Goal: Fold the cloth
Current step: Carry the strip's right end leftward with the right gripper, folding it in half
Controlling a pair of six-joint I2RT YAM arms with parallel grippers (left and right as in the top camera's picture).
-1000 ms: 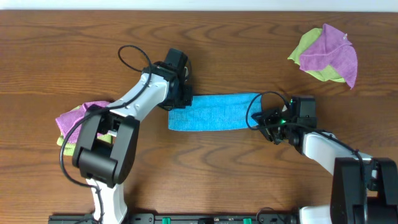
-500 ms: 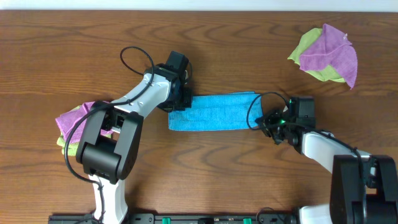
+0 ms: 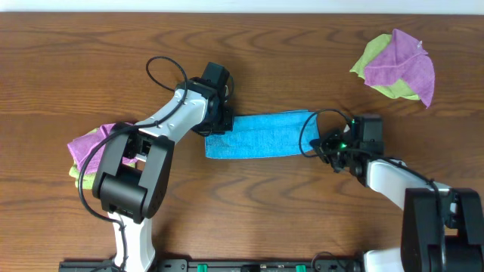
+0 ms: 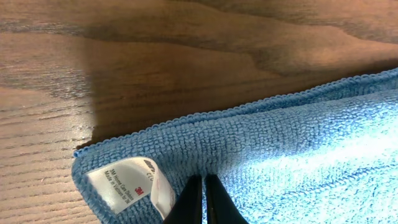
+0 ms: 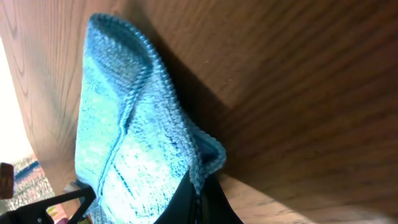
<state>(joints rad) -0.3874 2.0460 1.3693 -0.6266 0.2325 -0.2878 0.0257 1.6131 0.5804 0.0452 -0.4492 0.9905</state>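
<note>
The bright blue cloth [image 3: 257,136] lies as a long doubled strip across the middle of the wooden table. My left gripper [image 3: 215,128] is at its left end, shut on the cloth's edge next to a white label [image 4: 127,180]; in the left wrist view the fingers [image 4: 203,199] pinch the blue pile [image 4: 298,149]. My right gripper [image 3: 321,143] is at the right end. In the right wrist view its fingers [image 5: 199,199] are shut on the cloth's hemmed corner [image 5: 124,149], which is lifted and curled.
A heap of purple and lime-green cloths [image 3: 397,66] lies at the back right. Another purple and lime-green heap [image 3: 94,143] lies at the left, beside the left arm. Cables loop above both wrists.
The left arm's elbow shifted slightly and the cloth's right end moved a few pixels; the left gripper stays shut on the cloth's left end, and the right gripper has closed on its right end.
</note>
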